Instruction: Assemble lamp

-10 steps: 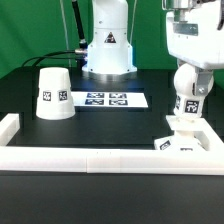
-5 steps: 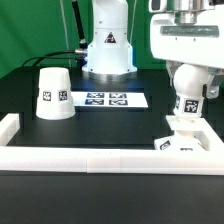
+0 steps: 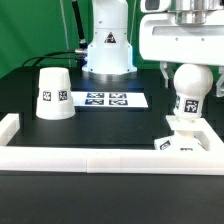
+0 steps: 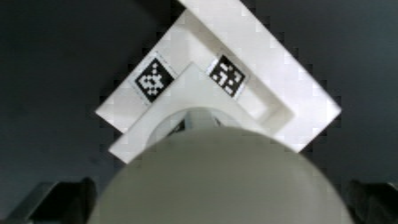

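The ball-shaped bulb (image 3: 188, 92) stands upright on the flat square base (image 3: 184, 142) at the exterior view's right, near the front rail. My gripper (image 3: 189, 74) hangs over the bulb's top, open, its fingers (image 3: 163, 71) apart from the ball on either side. In the wrist view the bulb (image 4: 217, 170) fills the middle, with the tagged base (image 4: 187, 78) beyond it and a gap between the ball and each fingertip (image 4: 68, 200). The tapered shade (image 3: 52, 92) stands mouth down at the exterior view's left, far from the gripper.
The marker board (image 3: 105, 99) lies mid-table between the shade and the bulb. White border rails run along the front (image 3: 100, 160) and the left side (image 3: 10, 128). The arm's white pedestal (image 3: 107, 48) stands at the back.
The gripper has opened a little wider. The bulb stays standing on the base.
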You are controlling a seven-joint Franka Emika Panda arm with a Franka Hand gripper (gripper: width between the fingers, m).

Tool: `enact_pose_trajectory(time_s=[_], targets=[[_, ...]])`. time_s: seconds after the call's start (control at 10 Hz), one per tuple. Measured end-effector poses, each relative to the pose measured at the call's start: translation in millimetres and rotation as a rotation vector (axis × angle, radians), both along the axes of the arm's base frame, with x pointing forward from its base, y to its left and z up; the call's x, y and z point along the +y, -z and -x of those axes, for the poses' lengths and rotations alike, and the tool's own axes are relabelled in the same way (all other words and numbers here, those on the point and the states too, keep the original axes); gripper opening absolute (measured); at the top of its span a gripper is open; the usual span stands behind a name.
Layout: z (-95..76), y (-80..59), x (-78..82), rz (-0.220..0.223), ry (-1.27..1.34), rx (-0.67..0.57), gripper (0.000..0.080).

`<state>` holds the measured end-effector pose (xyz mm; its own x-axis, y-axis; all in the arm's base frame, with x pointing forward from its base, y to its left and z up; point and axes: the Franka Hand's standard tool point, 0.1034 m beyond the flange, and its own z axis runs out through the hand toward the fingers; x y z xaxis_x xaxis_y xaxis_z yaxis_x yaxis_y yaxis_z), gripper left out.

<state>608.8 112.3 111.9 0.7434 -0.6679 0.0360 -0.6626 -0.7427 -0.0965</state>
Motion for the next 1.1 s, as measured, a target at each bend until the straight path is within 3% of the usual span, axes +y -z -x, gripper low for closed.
enact_pose_trajectory(time_s=[0.7,1.1], targets=[[0.6,0.5,0.1,0.094,-0.676,-0.024,0.0699],[-2.1,-0.2,-13.1,0.122,-0.916,-0.026,0.0699]])
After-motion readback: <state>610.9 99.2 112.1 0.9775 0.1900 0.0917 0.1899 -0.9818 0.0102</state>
